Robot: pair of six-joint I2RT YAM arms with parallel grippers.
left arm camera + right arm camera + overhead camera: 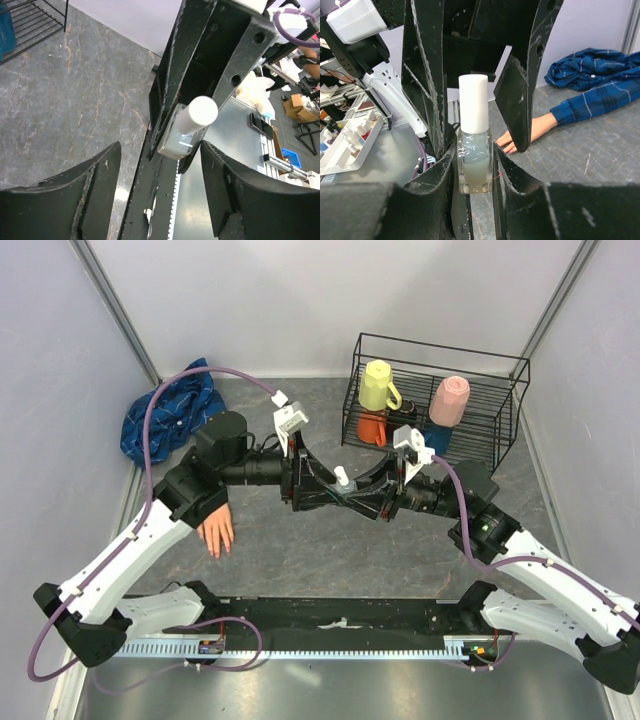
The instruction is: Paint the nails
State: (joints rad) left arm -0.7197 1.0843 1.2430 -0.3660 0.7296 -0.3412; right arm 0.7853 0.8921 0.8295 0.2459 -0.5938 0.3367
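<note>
Above the middle of the desk the two arms meet tip to tip. The right pincer (475, 175) is clamped on the glass body of a small bottle (475, 155) of clear polish and holds it upright. The left pincer (160, 147) stands wide, its jaws straddling the white cap (472, 102) with a gap visible on each side. The nails (215, 551) are well apart from all this, on the mannequin hand (215, 530) lying flat near the left edge, fingertips toward the near edge, with its plaid sleeve (170, 415) trailing to the far left corner. The step in hand looks like a handover from left to right. To do it well, the left jaws should open wide and back away without knocking the bottle. A later twist of the cap should turn about the bottle's own axis while the right grip does not slacken, or the glass may spin with the cap. Once loose, the cap wants a straight upward draw, so the brush clears the neck without tipping the bottle or dripping.
</note>
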